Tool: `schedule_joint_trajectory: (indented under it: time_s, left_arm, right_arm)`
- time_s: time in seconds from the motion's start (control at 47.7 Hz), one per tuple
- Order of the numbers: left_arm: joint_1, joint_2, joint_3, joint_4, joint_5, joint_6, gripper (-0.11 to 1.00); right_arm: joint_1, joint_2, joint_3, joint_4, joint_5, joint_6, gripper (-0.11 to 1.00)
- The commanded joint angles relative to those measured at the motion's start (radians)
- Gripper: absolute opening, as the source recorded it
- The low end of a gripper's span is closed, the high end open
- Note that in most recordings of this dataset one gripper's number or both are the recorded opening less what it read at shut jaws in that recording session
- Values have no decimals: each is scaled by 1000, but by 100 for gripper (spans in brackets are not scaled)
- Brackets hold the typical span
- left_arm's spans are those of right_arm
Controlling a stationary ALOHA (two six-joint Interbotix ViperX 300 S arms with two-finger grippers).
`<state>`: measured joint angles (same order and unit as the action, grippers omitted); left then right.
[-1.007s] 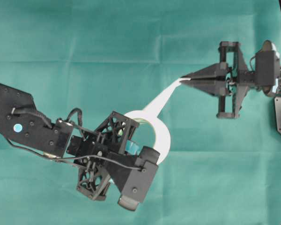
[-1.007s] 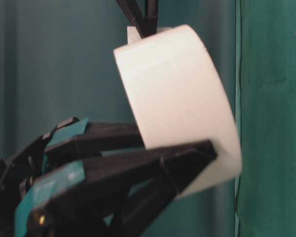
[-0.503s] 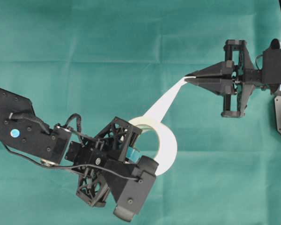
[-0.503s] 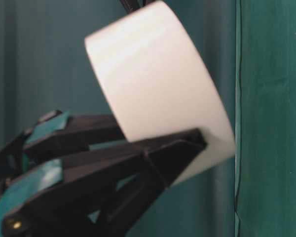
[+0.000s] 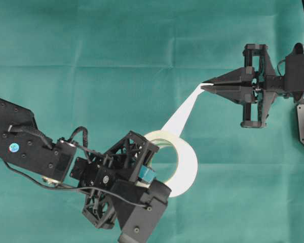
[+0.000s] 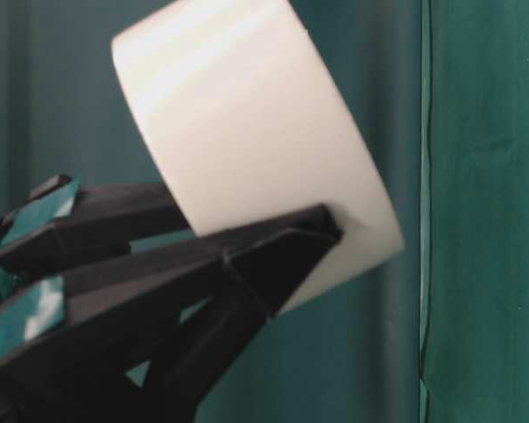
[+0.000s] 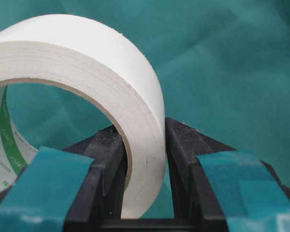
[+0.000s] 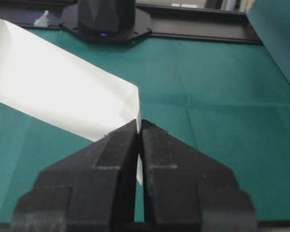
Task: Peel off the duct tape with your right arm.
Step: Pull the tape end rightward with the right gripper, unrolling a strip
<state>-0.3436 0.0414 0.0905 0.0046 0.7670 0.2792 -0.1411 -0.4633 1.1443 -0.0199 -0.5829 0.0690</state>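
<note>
A white ring-shaped roll of duct tape [image 5: 180, 163] with a greenish printed inner core sits low and centre in the overhead view, above the counter covered in teal-green cloth [image 5: 116, 61]. The left gripper [image 7: 145, 159], a black one with teal patches on its fingers, is closed on the roll's wall: in the left wrist view one finger [image 7: 106, 164] presses the inside of the ring and the other the outside, with the white band pinched between them. From table level the roll [image 6: 256, 159] appears tilted, its broad white face toward the camera, with one black finger across the front of it and the other behind it.

A loose white strip [image 5: 185, 114] runs from the top of the roll diagonally up and to the right, taut and straight, to the right gripper [image 5: 209, 85]. This black gripper with long pointed triangular fingers is pressed closed on the strip's end. In the right wrist view the strip [image 8: 58, 92] enters between the two closed fingertips, its edge caught in the narrow seam.
</note>
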Motion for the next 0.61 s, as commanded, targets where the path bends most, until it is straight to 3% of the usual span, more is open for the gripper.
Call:
schedule_joint_trajectory:
  time_s: [0.0,0.273,0.587]
  left_arm:
    - [-84,-46,-35,-12,-15,5,21]
    - [-106,-52,-38,-12,-55,63,21]
    - [-106,-54,-34,-12,-55,66,21]
  right_arm:
    - [-61,-8,-3,8,-3,2,-10]
    - [-71,5,-2,8,-5,3,-10]
    - [-69,5,-3,8,-6,5,-10]
